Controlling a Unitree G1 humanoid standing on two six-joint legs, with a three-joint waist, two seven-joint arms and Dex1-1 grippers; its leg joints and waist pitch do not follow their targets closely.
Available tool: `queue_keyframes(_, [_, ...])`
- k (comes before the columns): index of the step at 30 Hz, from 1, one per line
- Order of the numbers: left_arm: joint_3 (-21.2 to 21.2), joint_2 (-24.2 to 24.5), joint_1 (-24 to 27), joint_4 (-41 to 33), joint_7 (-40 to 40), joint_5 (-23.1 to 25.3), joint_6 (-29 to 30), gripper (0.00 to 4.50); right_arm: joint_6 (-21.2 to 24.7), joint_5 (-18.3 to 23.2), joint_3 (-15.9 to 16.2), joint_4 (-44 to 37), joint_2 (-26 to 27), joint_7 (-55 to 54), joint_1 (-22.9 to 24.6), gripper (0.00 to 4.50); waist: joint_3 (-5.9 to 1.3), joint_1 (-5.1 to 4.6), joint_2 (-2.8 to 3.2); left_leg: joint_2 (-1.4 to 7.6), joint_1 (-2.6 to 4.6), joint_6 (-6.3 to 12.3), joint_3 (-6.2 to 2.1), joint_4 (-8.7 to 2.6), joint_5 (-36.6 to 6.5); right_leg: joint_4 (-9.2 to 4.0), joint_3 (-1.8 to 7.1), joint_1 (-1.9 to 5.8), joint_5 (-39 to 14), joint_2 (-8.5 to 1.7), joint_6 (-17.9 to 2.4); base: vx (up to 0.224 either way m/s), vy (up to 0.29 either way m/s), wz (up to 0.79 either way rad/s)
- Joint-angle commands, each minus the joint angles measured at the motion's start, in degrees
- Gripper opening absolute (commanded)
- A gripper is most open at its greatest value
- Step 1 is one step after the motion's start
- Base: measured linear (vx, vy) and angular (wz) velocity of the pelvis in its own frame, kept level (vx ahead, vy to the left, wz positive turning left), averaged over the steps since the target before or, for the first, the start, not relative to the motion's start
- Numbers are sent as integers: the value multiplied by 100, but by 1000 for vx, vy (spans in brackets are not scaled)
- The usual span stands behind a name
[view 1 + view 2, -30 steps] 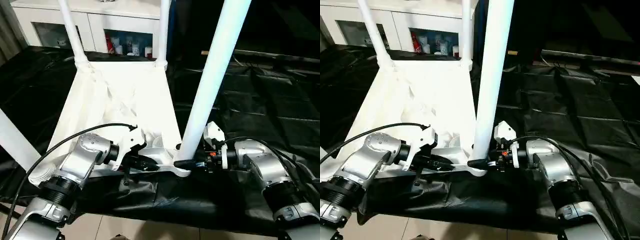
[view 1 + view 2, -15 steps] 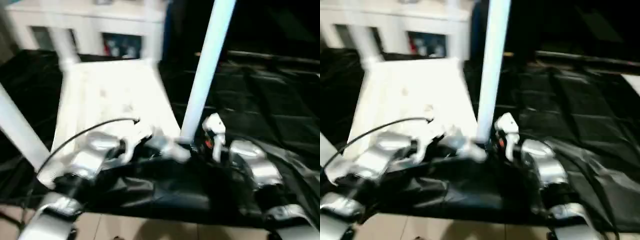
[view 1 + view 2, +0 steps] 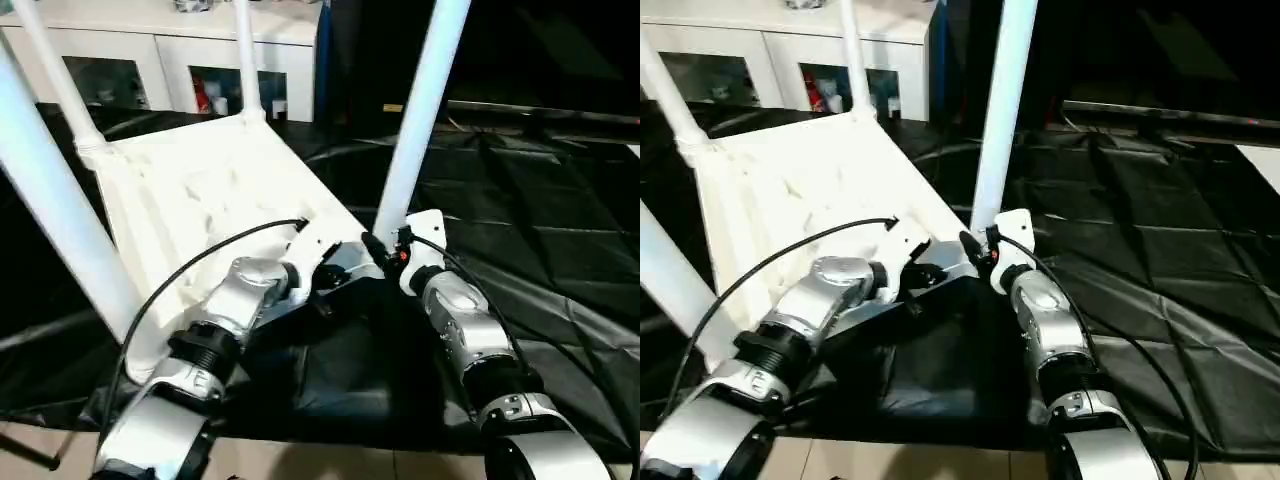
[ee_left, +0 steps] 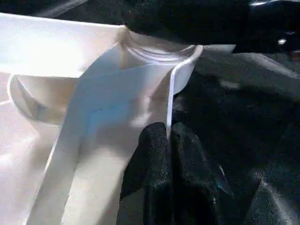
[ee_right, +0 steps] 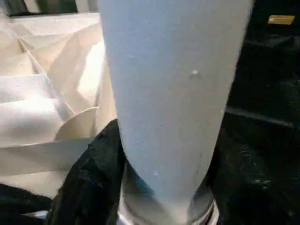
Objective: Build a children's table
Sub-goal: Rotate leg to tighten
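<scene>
Left gripper [image 4: 167, 140]: clenching on the thin rim of the children's table [image 3: 200, 190], fingers pinching the edge right beside the near-right corner socket.
Right gripper [image 5: 159, 187]: wrapping around the base of the near-right leg [image 3: 420, 110], one finger showing on each side of it, just above the socket.
Table position: lying upside down on the black-covered desk [image 3: 540, 230], ribbed underside facing up, legs pointing upward.
Change, table: sitting turned compared with a second ago; the far edge, squared to the view then, is now running diagonally, and the near-left leg [image 3: 60, 200] is now standing tall at the left of the picture.
Change, arms: both forearms are angling inward toward the same corner, where before they were reaching in from either side.
Meaning for task: judging from the joint grip, the robot is swivelling the whole assembled piece by one corner, likely readying it to be turned upright; leg fitting looks finished.
Count, legs: four, all seated in sockets — two near, two far [image 3: 55, 85] and [image 3: 245, 60].
Count, tabletops: one.
Count, grippers: two, both engaged on the table.
Background: white glass-door cabinet [image 3: 150, 65] standing behind the desk.
</scene>
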Motion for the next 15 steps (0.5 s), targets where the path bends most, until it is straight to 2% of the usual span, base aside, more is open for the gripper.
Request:
queue_keyframes(1, [-23,-76,-2,-254,-255,-200,-359,0,259,62,707,-12,386,1408,163,290,-269,7,-51,205,60,192,-133,-379,-1535,-496,164,159,-1254,-397,-1126,0,0,0])
queue_keyframes(2, [-89,57,67,-341,-545,-217,-411,0,329,136,727,-120,223,1750,177,304,-266,-2,-65,210,58,209,-133,-383,-1549,-503,166,162,-1282,-403,-1131,0,0,0])
queue_keyframes(4, [-146,190,135,-441,-809,-243,-405,0,373,205,773,-239,34,2136,201,304,-273,-14,-53,219,49,272,-131,-368,-1506,-488,173,166,-1188,-401,-1175,0,0,0])
queue_keyframes(7, [-320,579,377,-829,-1747,-425,-529,0,564,443,873,-623,-506,3144,273,304,-274,-2,-34,236,57,321,-126,-366,-1366,-460,171,170,-937,-397,-1294,0,0,0])
queue_keyframes(8, [-320,579,377,-829,-1747,-425,-529,0,564,443,873,-623,-506,3144,273,304,-273,0,-37,238,59,323,-125,-368,-1371,-461,170,173,-908,-393,-1304,0,0,0])
queue_keyframes(9, [-445,855,535,-1115,-2349,-556,-477,0,745,585,945,-843,-877,3775,295,304,-295,-4,-38,235,60,363,-118,-351,-1264,-430,164,179,-683,-384,-1386,0,0,0])
queue_keyframes(11, [-500,994,593,-1228,-2595,-596,-405,0,830,604,1008,-937,-1082,4136,306,304,-303,20,-30,248,58,413,-113,-338,-1145,-401,161,188,-469,-381,-1446,0,0,0])
queue_keyframes(12, [-520,1054,619,-1276,-2708,-615,-379,0,859,600,1040,-977,-1175,4309,313,304,-307,68,-17,261,68,459,-82,-320,-1001,-373,150,179,-240,-365,-1523,0,0,0])
queue_keyframes(13, [-520,1054,619,-1276,-2708,-615,-379,0,859,600,1040,-977,-1175,4309,313,304,-307,68,-17,261,68,459,-82,-320,-1001,-373,150,179,-240,-365,-1523,0,0,0])
queue_keyframes(14, [-536,1186,676,-1380,-2957,-656,-322,0,893,524,1090,-1029,-1380,4710,319,304,-318,116,-6,270,84,481,-63,-304,-891,-350,152,153,-50,-365,-1574,0,0,0])
queue_keyframes(15, [-556,1283,708,-1433,-3110,-670,-302,0,910,458,1137,-1027,-1516,4919,308,304,-347,154,-20,263,60,524,-67,-275,-732,-296,146,187,212,-364,-1606,0,0,0])
